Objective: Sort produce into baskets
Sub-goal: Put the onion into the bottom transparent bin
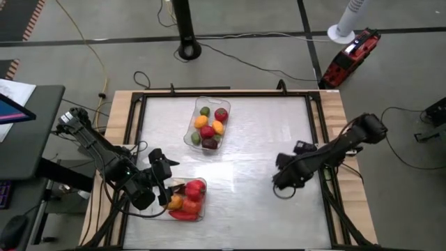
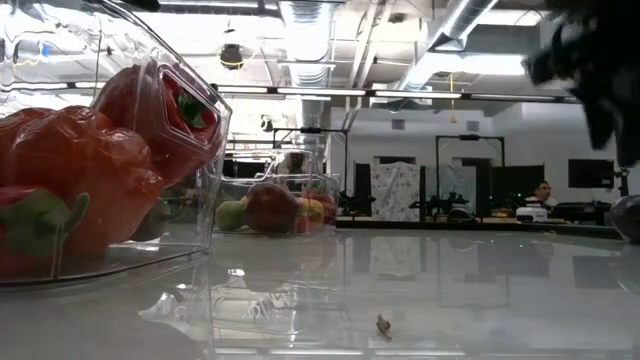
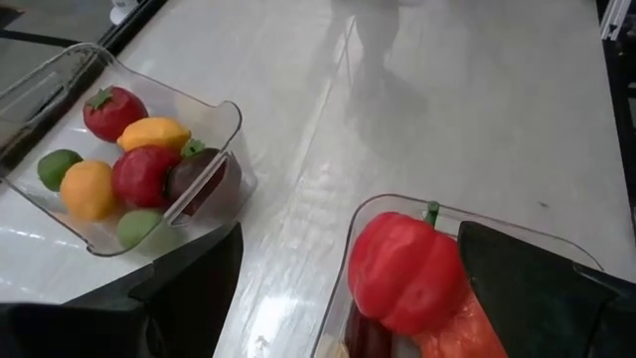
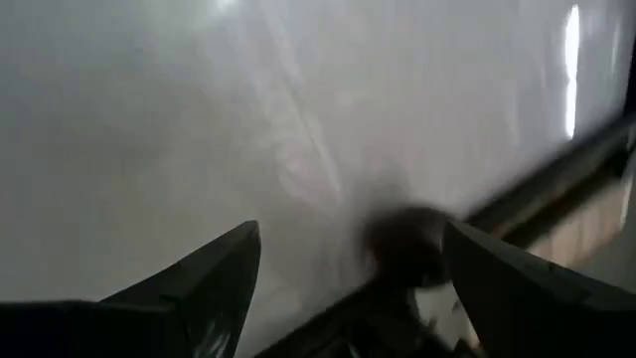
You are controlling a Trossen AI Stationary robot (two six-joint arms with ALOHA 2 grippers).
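Note:
A clear tray point(image 1: 207, 125) at the table's far middle holds several red, orange, yellow, green and dark purple pieces; it also shows in the left wrist view point(image 3: 129, 159). A second clear tray point(image 1: 188, 202) near the front left holds a red pepper point(image 3: 402, 268) and other red and orange pieces. My left gripper point(image 1: 167, 187) is open and empty at this tray's left wall. In the left wrist view point(image 3: 348, 298), one finger is outside the tray and one is over its contents. My right gripper point(image 1: 281, 181) is open and empty over a dark round thing on the table at the right.
A dark frame point(image 1: 317, 139) borders the white table top, with bare surface point(image 1: 244, 174) between the two trays and my right gripper. In the low view the near tray point(image 2: 100, 180) fills the left. A small crumb point(image 2: 383, 324) lies on the table.

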